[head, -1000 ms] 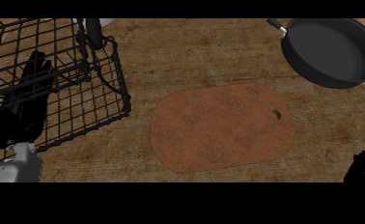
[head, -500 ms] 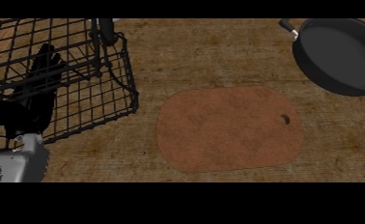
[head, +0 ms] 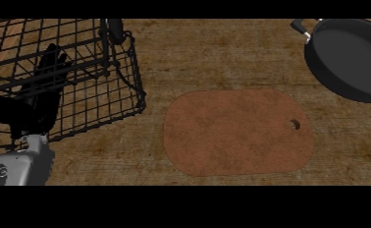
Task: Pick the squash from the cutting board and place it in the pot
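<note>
left hand [head: 39,92] fingers straight, behind wire basket [head: 109,99] | cutting board [head: 235,131] bare

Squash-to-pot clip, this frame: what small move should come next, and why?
Probably turn the view further left before moving an arm. No squash shows: the cutting board lies bare, the pot's visible part holds nothing, and its right side is cut off. The left hand rests open at the wire basket, holding nothing.
</note>
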### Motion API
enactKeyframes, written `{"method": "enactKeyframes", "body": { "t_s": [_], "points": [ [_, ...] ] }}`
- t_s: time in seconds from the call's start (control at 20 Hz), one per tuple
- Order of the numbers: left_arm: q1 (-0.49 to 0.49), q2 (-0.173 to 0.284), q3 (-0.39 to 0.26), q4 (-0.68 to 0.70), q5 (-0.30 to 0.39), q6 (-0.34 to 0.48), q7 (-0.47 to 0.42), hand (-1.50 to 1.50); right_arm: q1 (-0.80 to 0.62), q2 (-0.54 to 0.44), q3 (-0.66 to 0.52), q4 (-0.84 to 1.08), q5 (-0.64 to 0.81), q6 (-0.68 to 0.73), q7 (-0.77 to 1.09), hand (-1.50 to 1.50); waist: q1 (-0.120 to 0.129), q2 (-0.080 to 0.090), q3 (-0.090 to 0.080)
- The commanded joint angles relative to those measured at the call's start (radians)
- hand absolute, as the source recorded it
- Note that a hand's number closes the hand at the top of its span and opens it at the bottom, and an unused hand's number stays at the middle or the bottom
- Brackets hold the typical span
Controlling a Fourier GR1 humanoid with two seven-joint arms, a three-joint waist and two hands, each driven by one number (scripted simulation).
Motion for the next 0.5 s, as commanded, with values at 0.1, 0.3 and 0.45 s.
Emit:
{"method": "enactKeyframes", "body": {
  "t_s": [0.1,0.3,0.45],
  "points": [
    [0.020,-0.043,-0.031,-0.026,-0.030,0.023,0.007,0.00,-0.208,-0.020,0.057,0.322,0.068,0.009,-0.064,1.50,0.004,0.001,0.001],
    [-0.027,0.006,0.015,0.003,-0.003,-0.011,0.010,0.00,-0.215,-0.004,0.091,0.260,0.280,-0.257,-0.154,1.50,0.012,0.008,0.002],
    [-0.022,-0.021,-0.029,-0.058,-0.018,0.009,0.060,0.00,-0.214,0.032,0.134,0.338,0.419,-0.438,-0.220,1.50,0.021,0.007,0.003]
  ]
}}
